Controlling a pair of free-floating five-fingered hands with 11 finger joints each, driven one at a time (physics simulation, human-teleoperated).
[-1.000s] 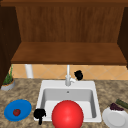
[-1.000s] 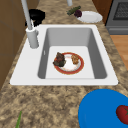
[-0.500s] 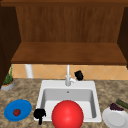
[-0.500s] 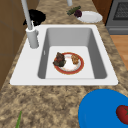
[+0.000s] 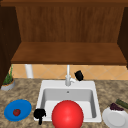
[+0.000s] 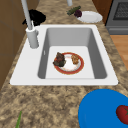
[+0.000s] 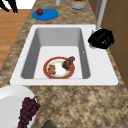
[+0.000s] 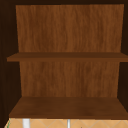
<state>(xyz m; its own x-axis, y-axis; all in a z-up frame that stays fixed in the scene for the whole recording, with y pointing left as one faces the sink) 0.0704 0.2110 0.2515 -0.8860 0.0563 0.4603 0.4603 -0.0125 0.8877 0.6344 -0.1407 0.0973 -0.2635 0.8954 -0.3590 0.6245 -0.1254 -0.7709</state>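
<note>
Hovering beside faucet [image 5: 68,78]: right hand [image 5: 79,75] just right of faucet base on back rim of sink [image 5: 41,93], fingers curled, nothing visibly held; in right side view it sits against base, touching or just apart, cannot tell. Faucet white, upright neck, long axis vertical, small lever stub pointing toward right hand. Left hand [image 5: 39,114] at sink's front left corner, well apart from faucet, fingers hanging loose, between blue plate [image 5: 10,111] with tomato [image 5: 16,112] and red plate [image 6: 80,65] with food in basin.

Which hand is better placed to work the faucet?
Right, probably. The right hand hangs just beside the faucet at the back of the sink. The left hand is at the sink's front left corner, near the blue plate.
</note>
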